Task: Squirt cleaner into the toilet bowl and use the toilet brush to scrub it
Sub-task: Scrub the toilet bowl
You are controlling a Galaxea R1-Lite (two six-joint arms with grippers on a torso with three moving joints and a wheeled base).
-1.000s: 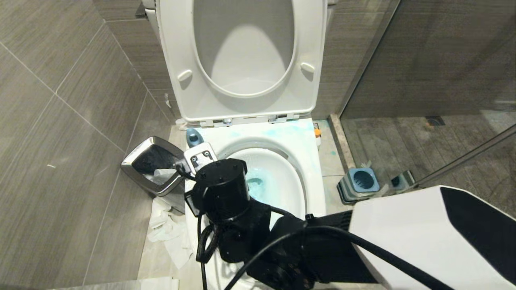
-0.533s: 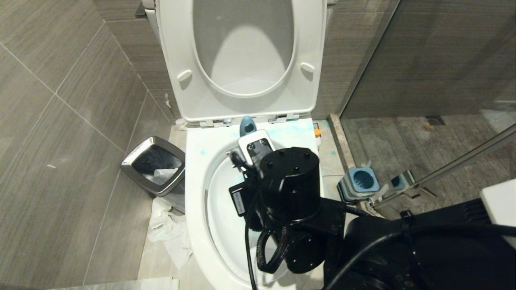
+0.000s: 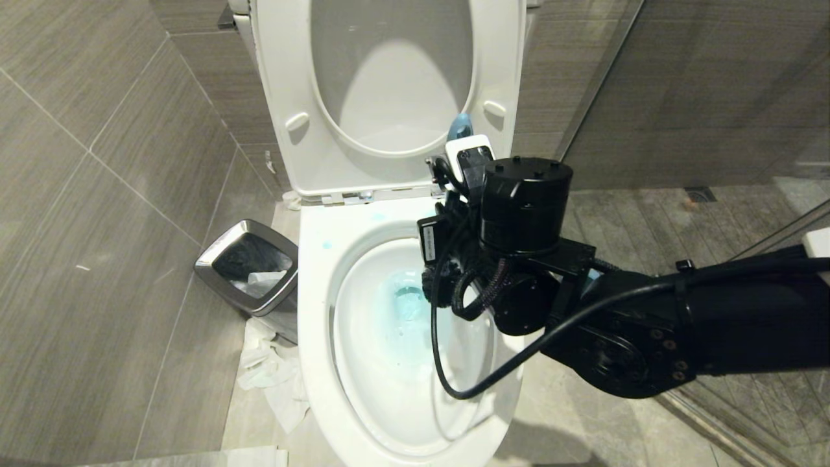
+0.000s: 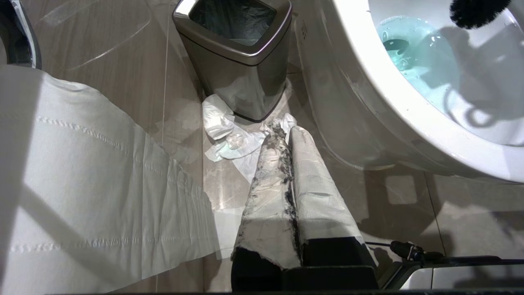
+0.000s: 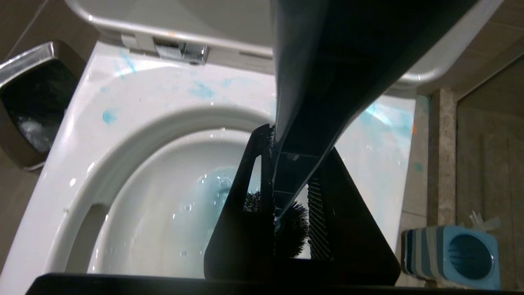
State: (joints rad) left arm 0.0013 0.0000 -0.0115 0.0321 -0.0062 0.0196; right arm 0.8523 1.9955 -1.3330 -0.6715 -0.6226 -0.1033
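right pincer point(image 5: 286, 192) on toilet brush point(image 5: 303, 82), plain only from the wrist

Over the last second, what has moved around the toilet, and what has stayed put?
The right gripper, clamped on the toilet brush throughout, swung from the toilet bowl's left rim, near the waste bin, across to its right rear by the hinges, uncovering the blue water. Bowl, raised seat, bin and floor tissue kept their places.

Right gripper point(image 5: 286, 184) clamped (left parked)
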